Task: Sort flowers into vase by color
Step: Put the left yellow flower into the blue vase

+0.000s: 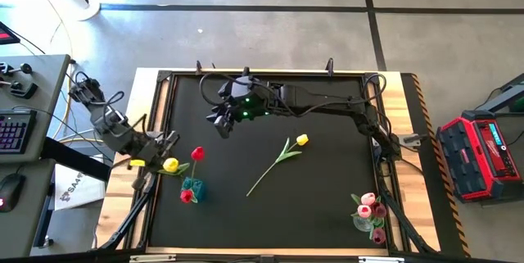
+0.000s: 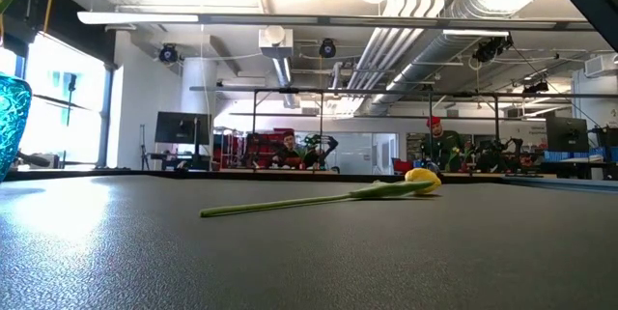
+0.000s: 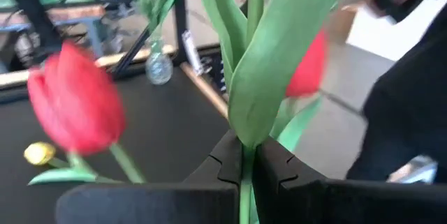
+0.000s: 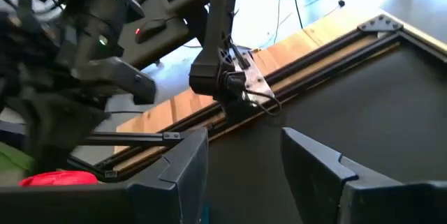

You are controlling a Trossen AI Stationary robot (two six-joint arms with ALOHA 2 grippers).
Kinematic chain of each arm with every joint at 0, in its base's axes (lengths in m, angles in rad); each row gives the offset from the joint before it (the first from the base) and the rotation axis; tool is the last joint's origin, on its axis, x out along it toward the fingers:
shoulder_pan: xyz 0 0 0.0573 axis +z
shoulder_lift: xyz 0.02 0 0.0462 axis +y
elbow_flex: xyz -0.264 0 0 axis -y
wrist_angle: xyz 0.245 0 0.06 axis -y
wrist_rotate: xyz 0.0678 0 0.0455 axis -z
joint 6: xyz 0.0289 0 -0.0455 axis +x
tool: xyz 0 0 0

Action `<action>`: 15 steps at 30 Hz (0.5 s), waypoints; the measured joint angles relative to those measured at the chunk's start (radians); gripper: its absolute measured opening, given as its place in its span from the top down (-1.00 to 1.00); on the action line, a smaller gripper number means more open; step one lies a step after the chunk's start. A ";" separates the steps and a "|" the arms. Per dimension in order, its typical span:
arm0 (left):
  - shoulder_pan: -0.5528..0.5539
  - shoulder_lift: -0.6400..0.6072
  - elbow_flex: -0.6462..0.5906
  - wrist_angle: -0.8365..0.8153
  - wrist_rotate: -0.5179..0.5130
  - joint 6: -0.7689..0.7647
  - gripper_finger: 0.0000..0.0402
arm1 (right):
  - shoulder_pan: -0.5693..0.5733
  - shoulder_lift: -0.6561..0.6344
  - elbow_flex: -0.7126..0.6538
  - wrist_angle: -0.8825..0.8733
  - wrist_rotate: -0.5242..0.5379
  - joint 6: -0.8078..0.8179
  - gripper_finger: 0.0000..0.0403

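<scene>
My left gripper [image 1: 164,144] [image 3: 244,151] is at the table's left edge, shut on the green stem of a tulip whose yellow head [image 1: 170,165] shows beside it. Just right of it stands a teal vase [image 1: 193,188] [image 2: 10,117] with red tulips [image 1: 197,154] [image 3: 73,102]. Another yellow tulip [image 1: 282,158] [image 2: 422,180] lies flat on the mat near the middle. A clear vase [image 1: 364,220] [image 3: 158,70] at the near right holds pink tulips [image 1: 370,207]. My right gripper [image 1: 223,124] [image 4: 244,161] hangs open high over the mat's far left part, with nothing between its fingers. My left gripper pinches the tulip's stem [image 3: 244,178] between its two fingers, just below where the leaves [image 3: 279,56] spread. The fingers come about level from the table's left and lie across the stem. The flower stands upright in the hold, lifted clear of the table.
A black rail [image 1: 164,99] frames the mat, with wooden table edges [image 1: 405,99] outside it. A red case [image 1: 483,152] sits off the right side, a desk with a keyboard [image 1: 12,128] off the left. People show in the room behind the table.
</scene>
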 joint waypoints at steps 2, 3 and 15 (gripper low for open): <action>0.000 0.000 -0.020 -0.004 -0.030 0.004 1.00 | 0.000 0.000 0.000 -0.001 0.000 0.016 0.17; 0.000 0.000 -0.027 -0.001 -0.041 0.012 1.00 | 0.000 0.000 0.000 0.000 0.000 0.016 0.17; 0.000 -0.001 -0.032 0.007 -0.071 -0.034 0.95 | 0.000 0.000 0.000 -0.008 -0.012 0.016 0.17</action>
